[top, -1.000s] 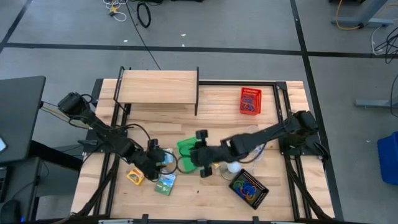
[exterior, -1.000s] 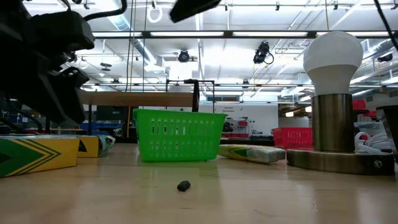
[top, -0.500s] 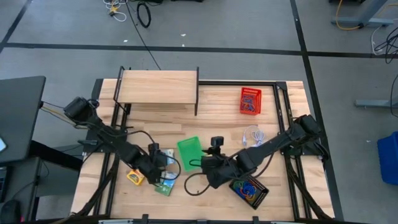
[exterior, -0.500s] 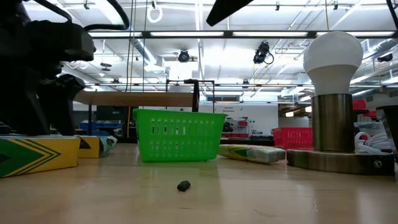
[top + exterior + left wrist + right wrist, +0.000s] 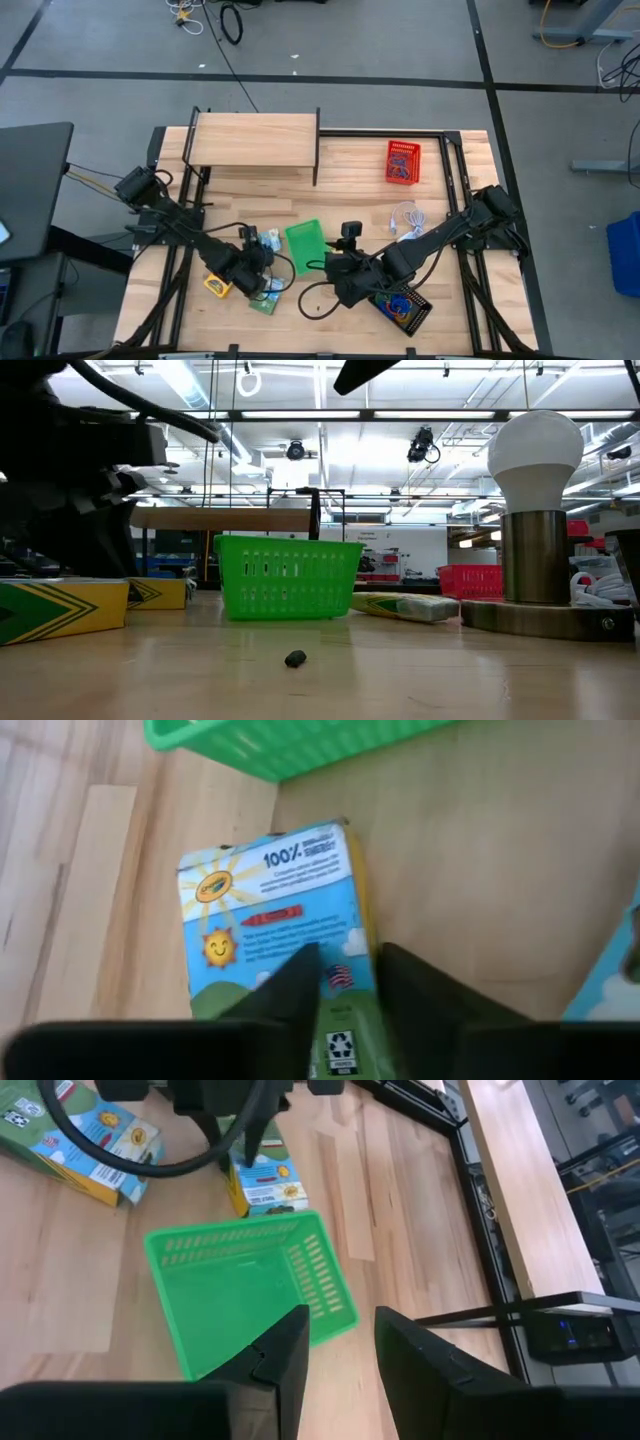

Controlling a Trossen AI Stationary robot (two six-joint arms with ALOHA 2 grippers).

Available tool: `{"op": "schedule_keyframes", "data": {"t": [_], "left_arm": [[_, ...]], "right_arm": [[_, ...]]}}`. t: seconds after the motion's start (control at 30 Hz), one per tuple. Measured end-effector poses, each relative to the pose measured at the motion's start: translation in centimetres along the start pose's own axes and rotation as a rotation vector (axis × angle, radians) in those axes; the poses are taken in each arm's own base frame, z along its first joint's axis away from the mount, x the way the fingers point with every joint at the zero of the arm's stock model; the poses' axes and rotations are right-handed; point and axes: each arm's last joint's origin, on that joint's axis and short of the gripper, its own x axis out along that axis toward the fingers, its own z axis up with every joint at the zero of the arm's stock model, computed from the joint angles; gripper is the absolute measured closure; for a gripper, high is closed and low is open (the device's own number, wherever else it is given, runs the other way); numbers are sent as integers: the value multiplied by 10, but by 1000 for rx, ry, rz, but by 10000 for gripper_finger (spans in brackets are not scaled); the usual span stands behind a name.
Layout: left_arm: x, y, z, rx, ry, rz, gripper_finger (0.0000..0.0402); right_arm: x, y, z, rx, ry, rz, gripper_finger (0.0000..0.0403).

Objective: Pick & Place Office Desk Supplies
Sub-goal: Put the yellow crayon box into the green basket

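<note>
Left tool (image 5: 348, 955): low over a crayon box (image 5: 275, 910), at about 8 o'clock from the green mesh basket (image 5: 305, 245); cannot tell whether it has hold of the box.
Crayon box look: flat printed carton, blue sky with a yellow sun and white clouds, green band at the near end with a recycling mark, yellow side edge, red crayon drawing mid-face.
Crayon box place: lying flat on the bench (image 5: 340, 190), just beside one rim of the green mesh basket.
Other boxes: a yellow one (image 5: 217, 285) at 8 o'clock from the basket, farther out; a green-blue one (image 5: 265, 298) at 7 o'clock; from the low view a yellow and green carton (image 5: 60, 610) lies at the 9 o'clock side.
Right tool (image 5: 342, 1320): above the bench at 4 o'clock from the green basket and pointing at it, prongs parted with a clear gap, holding nothing.
Coloured loops (image 5: 398, 302): blue, orange and green, heaped in the black mesh basket (image 5: 415, 318) at 4 o'clock from the green basket.
Red mesh basket (image 5: 403, 162): at 1 o'clock of the bench, well apart from both tools.
White cord (image 5: 405, 215): at 2 o'clock from the green basket.
Small dark piece (image 5: 295, 658): alone on bare wood in front of the green basket, low view.
</note>
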Motion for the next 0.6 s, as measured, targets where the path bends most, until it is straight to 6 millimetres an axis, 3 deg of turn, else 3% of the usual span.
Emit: {"op": "schedule_keyframes", "data": {"t": [0.1, 0.17, 0.6], "left_arm": [[-1, 0, 1, -8, -9, 2, 369], [-1, 0, 1, -15, -11, 3, 390], [-21, -9, 3, -12, -5, 18, 400]], "right_arm": [[0, 0, 0, 0, 0, 0, 277], [0, 0, 0, 7, 0, 0, 277], [-1, 2, -2, 37, 13, 25, 277]]}}
